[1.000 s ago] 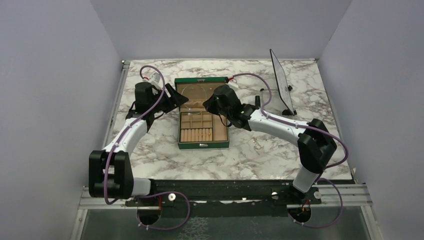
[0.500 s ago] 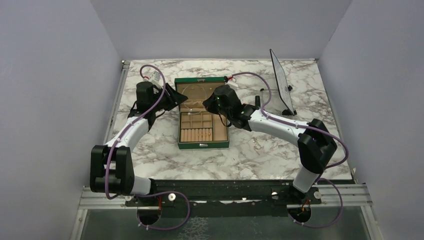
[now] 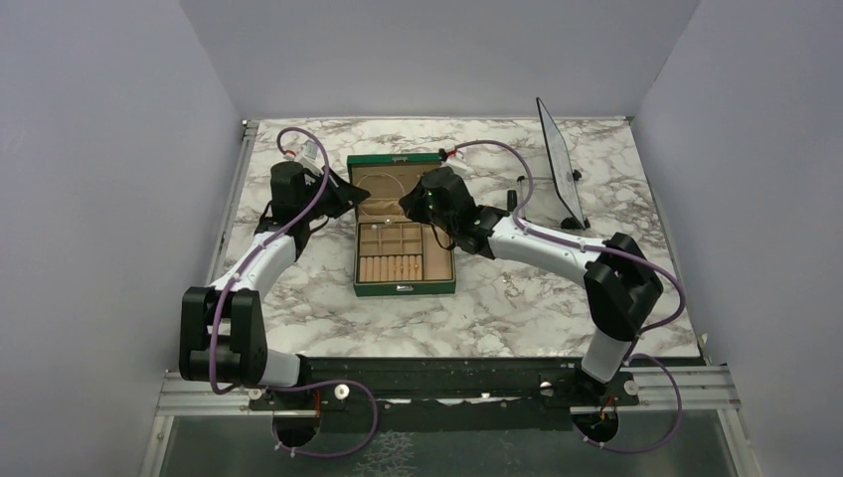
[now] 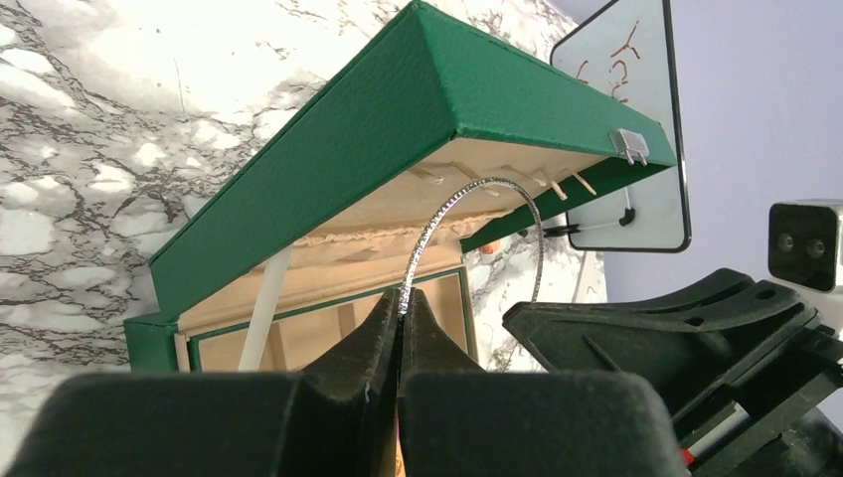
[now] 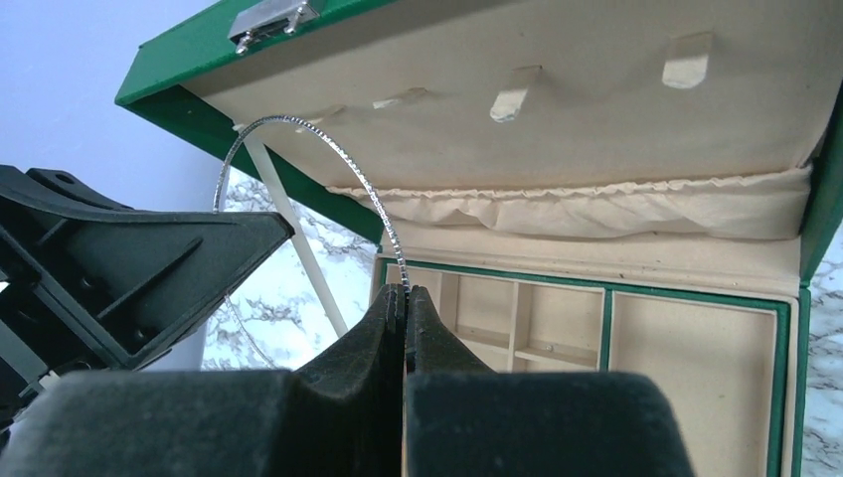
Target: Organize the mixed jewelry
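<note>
Two pairs of jaws, both mine, are pinched shut on one chain (image 5: 328,147): my left gripper (image 4: 400,310) nips one stretch of it and my right gripper (image 5: 405,298) another, with no gap showing between the pads of either. The silvery chain springs up from each pinch and arches between them, just in front of the inner face of the raised lid (image 4: 398,109), which stands at the 12 o'clock side of the box (image 3: 404,289). Seen from above, my left jaws sit at about 10 o'clock of the open tray and my right at about 1 o'clock, near each other over its far edge. I judge the step in hand to be hanging the chain inside the lid, since a row of small hooks (image 5: 512,94) lines its upper part. The next move calls for opening the left jaws where they are, with no lift first, while the right grip keeps its hold on the chain. The chain is thin and would likely slip or tangle if both sides let go at once.
</note>
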`<state>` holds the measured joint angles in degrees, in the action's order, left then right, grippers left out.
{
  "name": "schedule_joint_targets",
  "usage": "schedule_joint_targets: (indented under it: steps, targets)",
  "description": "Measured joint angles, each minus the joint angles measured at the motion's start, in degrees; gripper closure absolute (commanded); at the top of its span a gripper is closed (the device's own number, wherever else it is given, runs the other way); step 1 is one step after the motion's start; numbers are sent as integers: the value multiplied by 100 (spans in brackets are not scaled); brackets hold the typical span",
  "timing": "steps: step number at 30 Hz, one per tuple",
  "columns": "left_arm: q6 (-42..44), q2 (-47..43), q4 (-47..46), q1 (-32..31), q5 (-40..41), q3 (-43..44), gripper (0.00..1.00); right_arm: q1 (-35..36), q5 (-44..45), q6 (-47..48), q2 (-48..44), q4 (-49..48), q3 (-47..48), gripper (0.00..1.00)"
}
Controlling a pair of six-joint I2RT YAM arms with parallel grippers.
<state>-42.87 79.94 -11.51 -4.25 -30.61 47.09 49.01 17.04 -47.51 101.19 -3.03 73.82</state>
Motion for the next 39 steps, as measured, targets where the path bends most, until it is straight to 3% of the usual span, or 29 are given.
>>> schedule_joint_targets:
  steps: [19, 30, 39]
  targets:
    - [192, 149, 393, 0, 278, 549, 90, -66, 435, 251, 369, -4, 597, 96]
    - [81, 376, 461, -37, 409, 577, 76, -103, 894, 37, 570, 498, 885, 96]
    - [-118, 505, 702, -48, 623, 691, 74, -138, 1038, -192, 758, 863, 1182, 95]
